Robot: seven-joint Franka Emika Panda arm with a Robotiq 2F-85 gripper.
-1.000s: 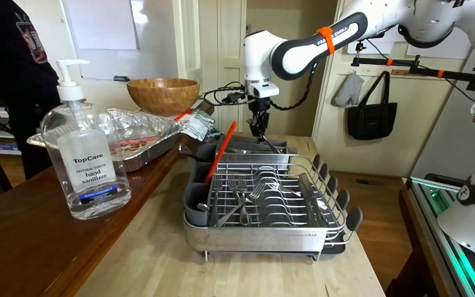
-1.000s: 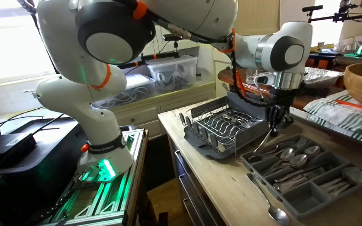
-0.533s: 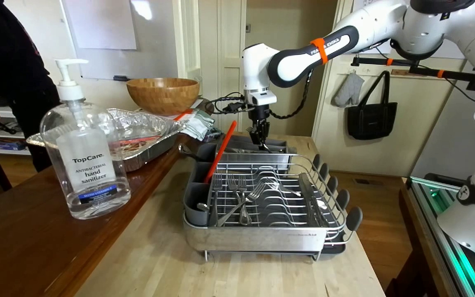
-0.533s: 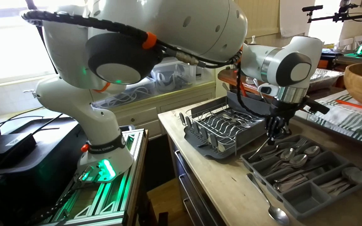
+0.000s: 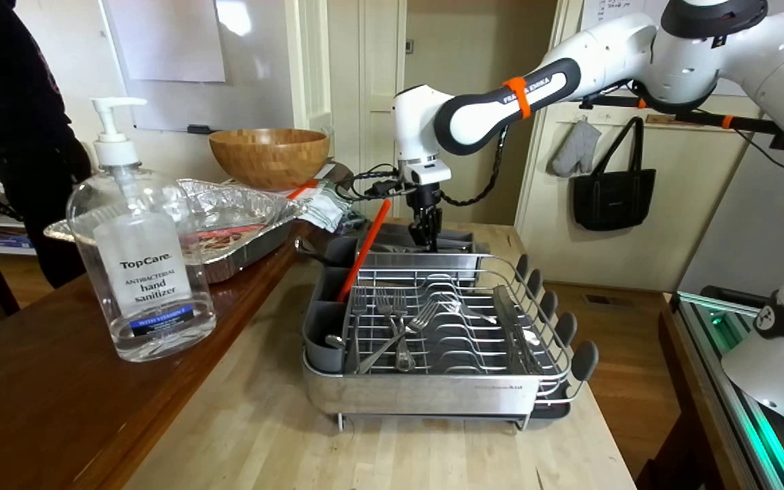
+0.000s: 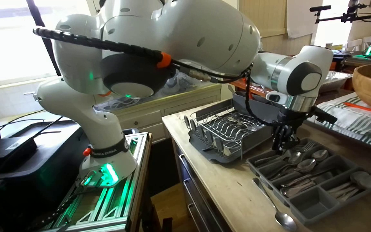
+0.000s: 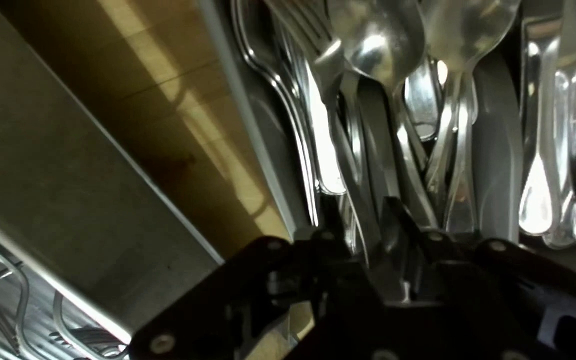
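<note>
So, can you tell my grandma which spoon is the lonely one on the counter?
In an exterior view, find the pale wooden counter with the dish rack. Beside the rack sits a gray cutlery tray; next to that is a silver spoon, round end lowest in the picture. Unlike the spoons inside the tray, it lies outside, on bare wood.

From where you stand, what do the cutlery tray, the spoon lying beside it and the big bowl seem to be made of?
Cutlery tray: probably plastic, matte grey, with moulded-looking compartments.
Spoon: likely stainless steel, polished, since its scoop shows bright reflections.
Bowl: wood or bamboo by its look, soft sheen, with a brown blocky grain.
</note>
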